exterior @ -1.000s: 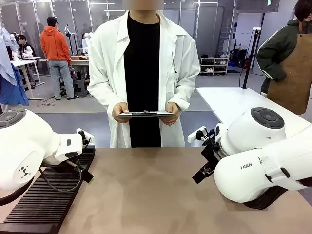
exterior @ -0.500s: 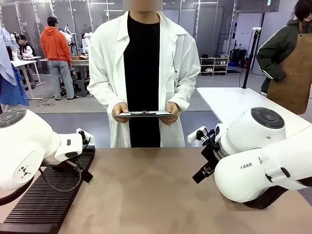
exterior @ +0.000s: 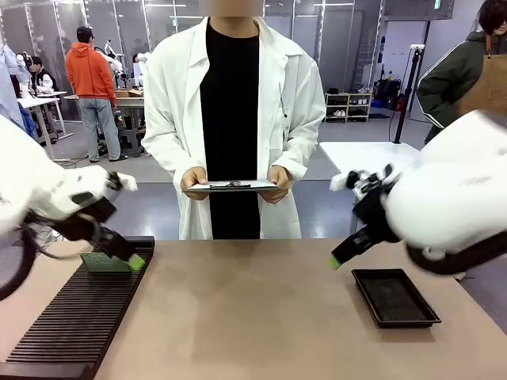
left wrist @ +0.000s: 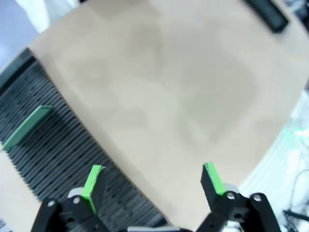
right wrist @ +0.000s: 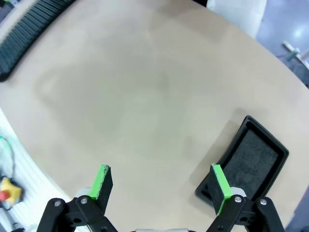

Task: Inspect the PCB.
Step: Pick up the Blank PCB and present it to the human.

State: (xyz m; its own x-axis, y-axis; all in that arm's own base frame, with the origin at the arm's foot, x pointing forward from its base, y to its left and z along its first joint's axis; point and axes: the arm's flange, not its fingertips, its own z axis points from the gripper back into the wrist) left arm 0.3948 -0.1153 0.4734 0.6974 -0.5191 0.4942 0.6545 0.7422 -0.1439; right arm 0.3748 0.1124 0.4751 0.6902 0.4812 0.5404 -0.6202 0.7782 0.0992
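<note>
The PCB (exterior: 103, 262) is a green board standing on edge in a slot of the black ribbed rack (exterior: 71, 317) at the table's left. In the left wrist view the PCB (left wrist: 26, 126) is off to the left, well apart from my fingers. My left gripper (exterior: 131, 257) hovers just right of the board, over the rack's far end. It is open (left wrist: 153, 181) with nothing between its green pads. My right gripper (exterior: 339, 259) hangs above the table's right side, also open (right wrist: 161, 183) and empty.
A shallow black tray (exterior: 394, 297) lies on the table's right side, under my right arm, and the tray (right wrist: 246, 162) is just right of that gripper. The person in a white coat holds a clipboard (exterior: 232, 187) across the table. Bare tabletop (exterior: 253, 317) spans the middle.
Both arms have lifted out of their low folded pose. The left gripper rose over the rack near the PCB. The right arm rose, and the black tray now shows.
</note>
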